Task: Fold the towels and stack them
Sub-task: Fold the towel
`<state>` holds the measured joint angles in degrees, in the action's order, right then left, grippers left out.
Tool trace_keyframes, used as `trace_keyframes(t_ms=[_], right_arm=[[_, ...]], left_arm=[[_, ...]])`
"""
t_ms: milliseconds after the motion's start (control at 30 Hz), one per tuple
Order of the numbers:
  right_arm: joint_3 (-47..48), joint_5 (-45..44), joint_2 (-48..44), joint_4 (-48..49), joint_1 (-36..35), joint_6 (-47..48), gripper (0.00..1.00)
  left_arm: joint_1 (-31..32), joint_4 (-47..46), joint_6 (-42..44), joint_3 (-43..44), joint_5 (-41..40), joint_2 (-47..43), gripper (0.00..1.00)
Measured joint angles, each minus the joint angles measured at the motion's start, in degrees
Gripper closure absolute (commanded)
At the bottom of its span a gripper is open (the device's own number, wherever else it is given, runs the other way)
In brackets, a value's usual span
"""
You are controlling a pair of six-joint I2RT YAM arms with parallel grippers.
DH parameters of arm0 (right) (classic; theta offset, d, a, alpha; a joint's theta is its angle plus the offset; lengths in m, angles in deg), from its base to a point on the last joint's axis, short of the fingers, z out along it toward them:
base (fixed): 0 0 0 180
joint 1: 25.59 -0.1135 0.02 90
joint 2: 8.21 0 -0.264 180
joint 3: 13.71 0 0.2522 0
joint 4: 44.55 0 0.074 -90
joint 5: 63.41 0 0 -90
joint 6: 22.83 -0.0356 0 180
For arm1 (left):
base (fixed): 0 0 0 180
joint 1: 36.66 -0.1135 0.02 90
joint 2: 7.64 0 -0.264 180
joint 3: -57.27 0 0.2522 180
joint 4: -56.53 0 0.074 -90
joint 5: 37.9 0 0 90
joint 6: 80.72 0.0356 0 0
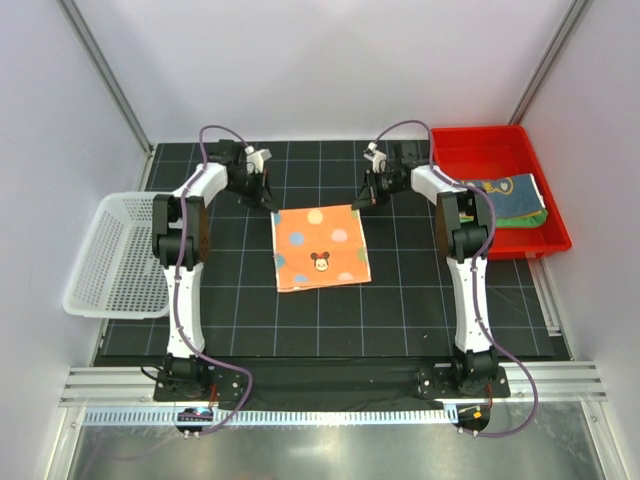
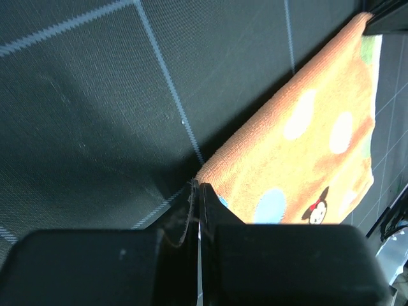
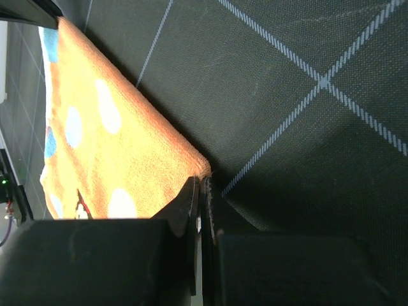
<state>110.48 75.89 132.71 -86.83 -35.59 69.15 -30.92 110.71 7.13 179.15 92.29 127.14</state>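
Nearest the overhead lens, the aluminium rail (image 1: 330,385) carries both arm bases. Beyond it, the black gridded mat (image 1: 400,300) covers the table. At its left edge stands a white slatted plastic basket (image 1: 85,300), and I see no cloth in it. At far right, a red plastic bin (image 1: 470,140) holds a folded yellow-and-blue printed towel (image 1: 508,192), with a plain green towel (image 1: 522,219) showing beneath it. At the mat's centre the square orange terry towel with pale, blue and green spots (image 1: 320,245) lies flat and already folded over.

The relation I steer by: its far edge runs left to right, with one pincer at each end. The left gripper (image 1: 274,207) has its jaws pressed together on the far-left corner. The right gripper (image 1: 358,205) is clamped on the far-right corner. In the left wrist view the corner meets the closed fingertips (image 2: 217,217). I judge the fold will draw the far edge toward the near edge, both arms moving together.
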Motion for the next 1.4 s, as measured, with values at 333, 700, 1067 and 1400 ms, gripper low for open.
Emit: trace_keyframes(t_ms=[333,700,1067,1400], right_arm=[[-8.37,-2.71,-6.8,6.32,0.0,0.13,0.99],[-21.62,-3.63,-18.56,17.88,0.0,-1.05,0.99],[-35.74,-5.16,-28.26,24.28,0.0,-3.19,0.99],[-44.24,-5.75,-35.04,28.52,0.0,-5.79,0.99]], left_arm=[[0.55,-0.39,0.07,-1.36,0.11,-3.3,1.0],[2.51,-2.51,1.62,-6.67,-1.36,-10.82,1.0],[3.37,-5.07,2.62,-15.26,-3.04,-18.18,1.0],[3.58,-9.7,-0.13,-22.45,-3.04,-23.76,1.0]])
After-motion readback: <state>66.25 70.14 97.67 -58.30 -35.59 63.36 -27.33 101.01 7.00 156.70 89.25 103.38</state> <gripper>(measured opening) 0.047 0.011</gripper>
